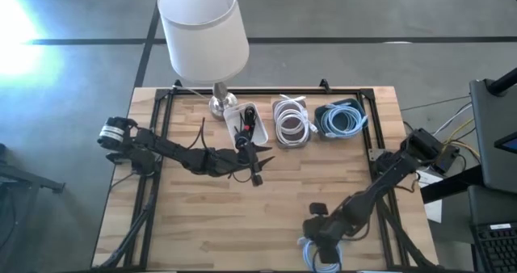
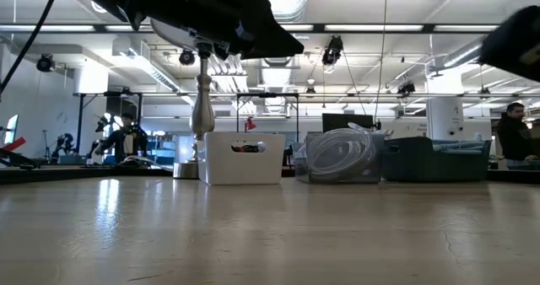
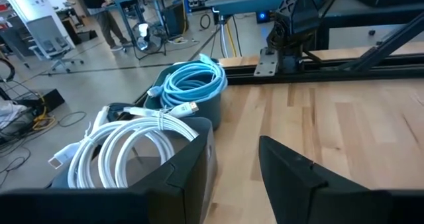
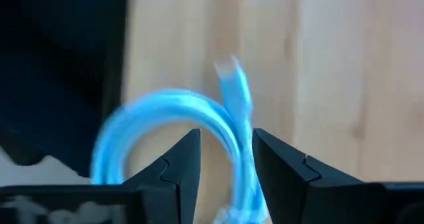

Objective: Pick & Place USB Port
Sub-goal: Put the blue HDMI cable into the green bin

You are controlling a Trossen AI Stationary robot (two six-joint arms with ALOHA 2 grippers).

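A coiled blue cable [image 1: 320,255] lies on the wood at the table's near edge. It fills the right wrist view, where the blue cable [image 4: 165,111] shows blurred. My right gripper [image 1: 317,224] hangs over it, open, and one stretch of the coil [image 4: 240,151] runs up between the fingers. My left gripper [image 1: 257,173] is open near the table's middle, just in front of a white bin [image 1: 247,121] of small dark and red parts. In the low view the left arm [image 2: 211,11] is raised clear of the table. My right gripper comes at the blue cable from above, with its fingers on either side of one stretch of the coil [image 4: 242,164]. I cannot tell whether the fingers touch it.
Along the far side stand three bins: the white bin [image 2: 243,157], one with white cable coils [image 1: 291,121] and a dark one with blue cable [image 1: 343,119]. A lamp with a white shade [image 1: 202,27] stands at the far left. Bare wood lies between the arms.
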